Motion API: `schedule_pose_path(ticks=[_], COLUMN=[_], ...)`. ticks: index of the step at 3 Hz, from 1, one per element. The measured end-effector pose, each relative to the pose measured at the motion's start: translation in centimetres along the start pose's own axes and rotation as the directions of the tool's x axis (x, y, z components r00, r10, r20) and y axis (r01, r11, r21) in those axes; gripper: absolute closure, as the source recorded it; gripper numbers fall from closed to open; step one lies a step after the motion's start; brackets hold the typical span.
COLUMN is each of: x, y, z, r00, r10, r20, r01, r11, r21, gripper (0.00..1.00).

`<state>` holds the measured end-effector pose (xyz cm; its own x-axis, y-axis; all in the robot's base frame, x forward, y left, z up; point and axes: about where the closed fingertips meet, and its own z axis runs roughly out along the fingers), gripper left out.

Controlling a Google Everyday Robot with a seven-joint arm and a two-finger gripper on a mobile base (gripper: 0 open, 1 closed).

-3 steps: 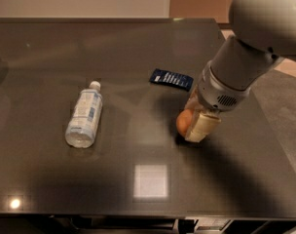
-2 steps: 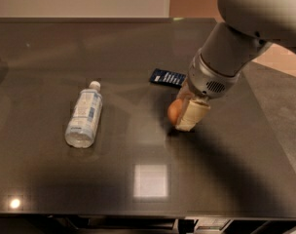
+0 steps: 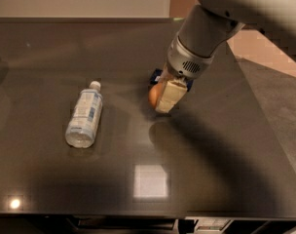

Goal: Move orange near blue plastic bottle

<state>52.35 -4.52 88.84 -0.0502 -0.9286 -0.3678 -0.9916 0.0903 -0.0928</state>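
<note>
1 tool (image 3: 161, 100) pinches the orange (image 3: 154, 95) over the middle of the bench (image 3: 226, 169), nearer the far edge. The blue plastic bottle (image 3: 84, 115) lies on its side well apart, toward the left edge. A dark blue packet (image 3: 156, 75) peeks out behind the tool.

The table (image 3: 235, 179) is a wide, dark grey slab with a glossy top. It shows a pale square of reflected light (image 3: 150, 181) near its front edge and a small bright glint (image 3: 14, 204) at the front left corner. The blue plastic bottle (image 3: 83, 116) lies on its side left of centre, its white cap (image 3: 94, 85) pointing to the far edge. Near the middle, a flat dark blue packet (image 3: 156, 75) lies on the surface, mostly hidden. Just in front of it the gripper (image 3: 163, 99) hangs low over the table, clamped on the orange (image 3: 155, 95). I cannot tell whether the fruit touches the top. It is well apart from the bottle.
</note>
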Motion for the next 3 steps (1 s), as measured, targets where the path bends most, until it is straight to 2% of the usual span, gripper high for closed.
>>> schedule_pose_path(ticks=[1,2,3], x=[-0.5,-3.8,-5.7], y=[-0.3,1.1,1.8], z=[0.2,3.4,5.3], r00=[1.0,0.998,0.995], r10=[-0.002,-0.069,-0.099], r20=[0.005,0.012,0.024], r01=[0.002,0.069,0.1], r11=[1.0,0.9963,0.9928], r21=[-0.003,-0.05,-0.066], gripper=[1.0,1.0,1.0])
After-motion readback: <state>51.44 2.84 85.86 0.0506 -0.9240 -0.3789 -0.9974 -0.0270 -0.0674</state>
